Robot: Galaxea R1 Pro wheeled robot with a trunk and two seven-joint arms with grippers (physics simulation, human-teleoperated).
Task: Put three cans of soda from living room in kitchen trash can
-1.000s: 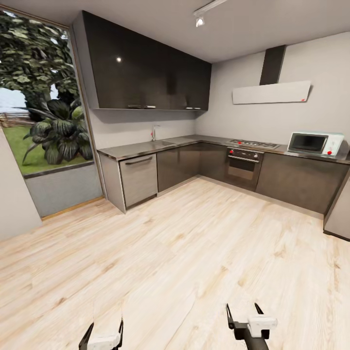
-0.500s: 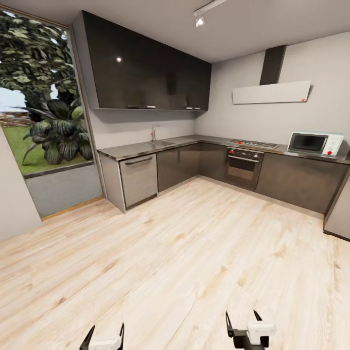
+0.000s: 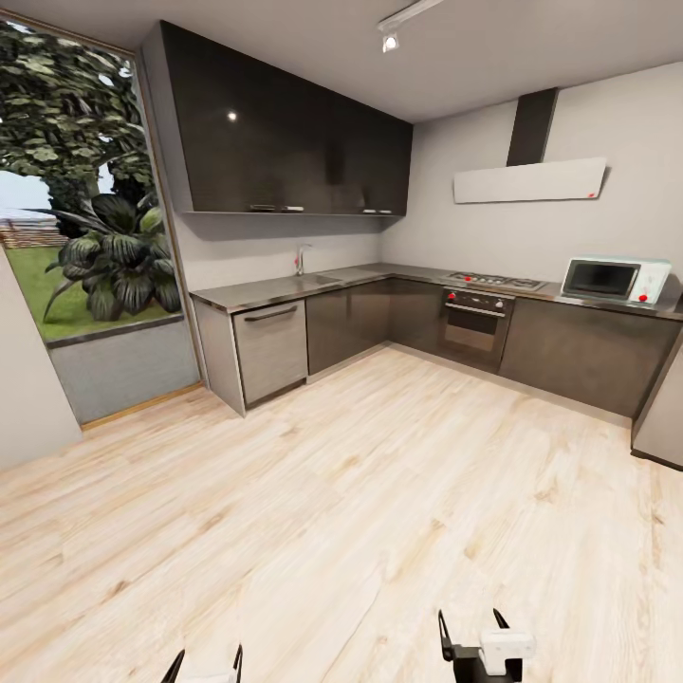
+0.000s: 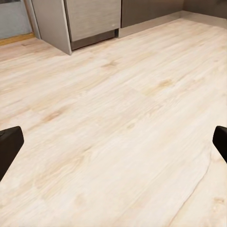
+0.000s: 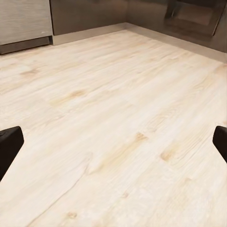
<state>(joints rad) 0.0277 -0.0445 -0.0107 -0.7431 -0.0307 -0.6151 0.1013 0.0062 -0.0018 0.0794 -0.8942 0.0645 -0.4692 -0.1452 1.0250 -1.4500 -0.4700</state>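
I am in the kitchen, facing its dark grey L-shaped cabinets (image 3: 346, 323) across a pale wood floor (image 3: 360, 493). My left gripper (image 3: 206, 662) is at the bottom edge of the head view, open and empty. My right gripper (image 3: 471, 631) is low at the bottom right, also open with nothing between its fingers. In the left wrist view the gripper (image 4: 113, 146) spans bare floor planks, and the right gripper (image 5: 113, 146) does the same in its view. The cans of soda and the tash can are out of view.
Glossy black wall cupboards (image 3: 285, 142) hang above the counter and sink tap (image 3: 302, 258). A steel oven (image 3: 474, 323) sits in the corner run, with a white microwave (image 3: 615, 280) on the counter to its right. A tall window (image 3: 81, 237) with plants is at the left.
Both grippers have sunk lower toward the bottom edge of the head view. The kitchen itself looks the same.
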